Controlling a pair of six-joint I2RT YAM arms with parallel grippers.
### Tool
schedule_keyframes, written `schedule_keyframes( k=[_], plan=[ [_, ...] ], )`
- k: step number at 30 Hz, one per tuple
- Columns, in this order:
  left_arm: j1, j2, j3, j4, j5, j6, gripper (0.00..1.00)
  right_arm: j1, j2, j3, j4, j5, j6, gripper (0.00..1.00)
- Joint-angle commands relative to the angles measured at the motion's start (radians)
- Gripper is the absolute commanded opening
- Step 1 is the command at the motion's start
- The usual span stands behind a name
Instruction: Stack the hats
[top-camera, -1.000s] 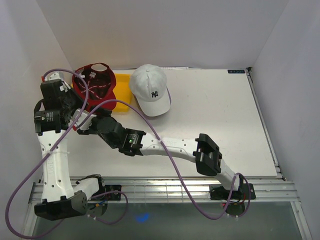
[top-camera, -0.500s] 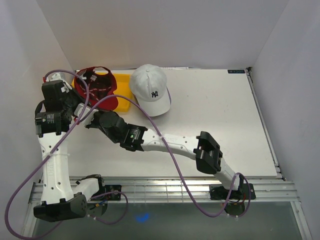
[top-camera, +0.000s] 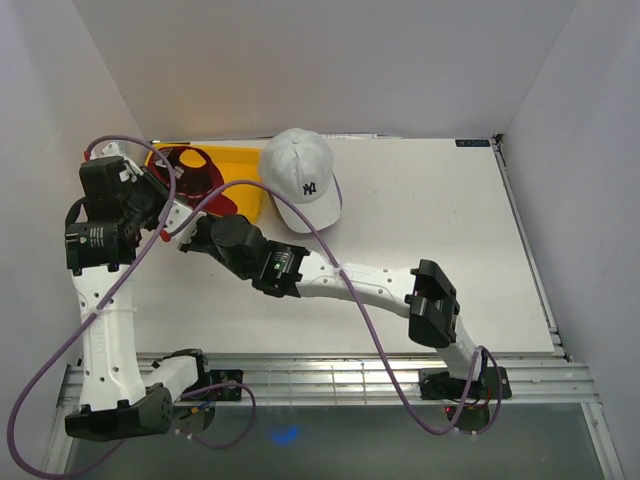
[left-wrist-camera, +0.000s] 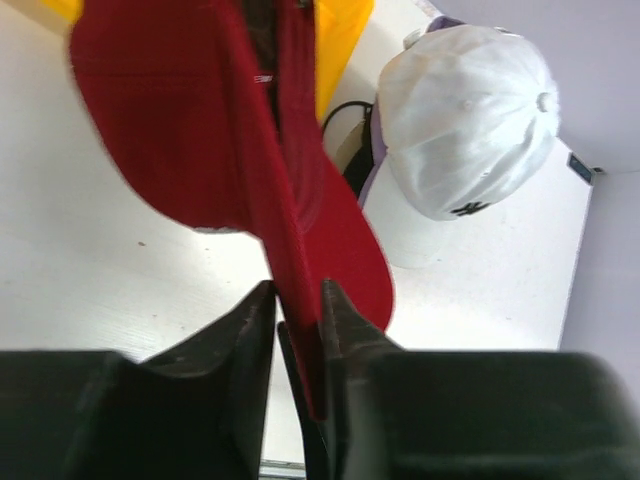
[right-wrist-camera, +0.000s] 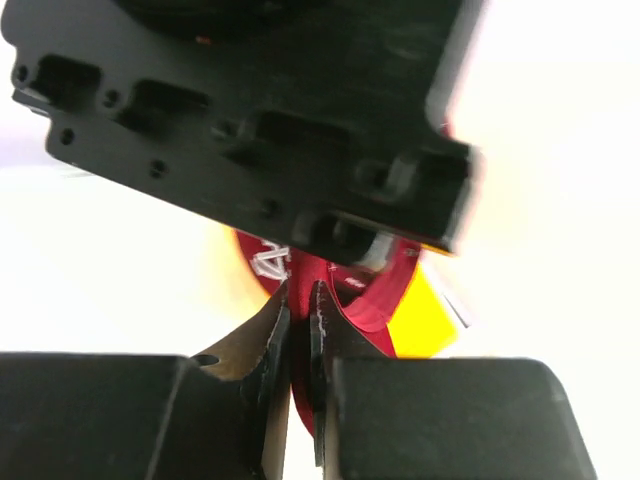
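Two pairs of jaws pinch the red hat (top-camera: 200, 175) above the yellow tray (top-camera: 245, 180).

— What sort of place is shown?
— A robotics lab test cell, it seems. A white bench (top-camera: 430, 230) is boxed in by plain white panels (top-camera: 330, 60). A left arm (top-camera: 100, 320) and a right arm (top-camera: 370, 292) are bolted to an aluminium rail (top-camera: 330, 378), with purple cables (top-camera: 365, 320) left looped openly.

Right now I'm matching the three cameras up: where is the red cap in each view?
Top external: red cap at upper left, over the yellow tray.
Left wrist: upper left and centre, brim running down the middle.
Right wrist: low centre, small.
Shared landmark: the yellow tray, beside the cap throughout.
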Motion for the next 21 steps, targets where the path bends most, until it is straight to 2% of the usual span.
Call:
schedule_keyframes(
  k=[1, 9, 15, 21],
  plan=[
    [0.003, -0.026, 0.050, 0.100, 0.036, 0.016, 0.37, -0.006, -0.102, -0.008, 0.047, -0.050, 0.122, 0.08],
    [0.002, 0.003, 0.141, 0.132, 0.081, -0.010, 0.60, -0.006, -0.166, -0.080, 0.073, -0.056, 0.185, 0.08],
    [0.002, 0.024, 0.185, 0.158, 0.102, -0.026, 0.64, -0.006, -0.194, -0.094, 0.067, -0.048, 0.213, 0.08],
    [0.003, 0.064, 0.286, 0.163, 0.081, -0.046, 0.64, -0.020, -0.220, -0.106, 0.018, -0.030, 0.334, 0.08]
  ],
)
